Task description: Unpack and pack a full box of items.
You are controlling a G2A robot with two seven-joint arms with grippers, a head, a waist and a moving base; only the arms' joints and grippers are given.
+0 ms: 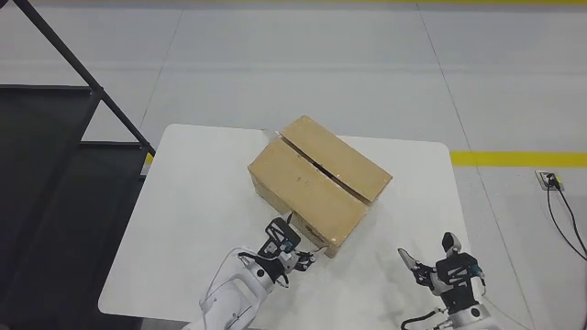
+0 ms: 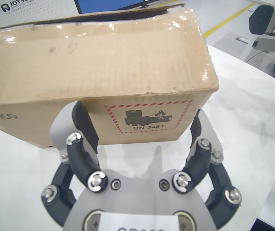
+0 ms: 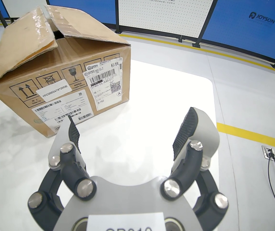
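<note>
Cardboard box [image 1: 319, 181] inset from table [image 1: 183, 229] edges

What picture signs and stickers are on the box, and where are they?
Short end of the box: a two up-arrows sign.
Next to it: a crossed-out stack sign.
Then: a wine glass sign.
Same side: white barcode stickers with print.
Long side, at the left gripper: a red-striped frame picturing batteries and a flame.
Top flap: a pen scribble, too faint to read.

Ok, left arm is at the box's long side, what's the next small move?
Probably raise the left gripper toward the top seam to catch a flap edge: the flaps of the box sit down but slightly ajar, while the open fingers face only its long side wall.
</note>
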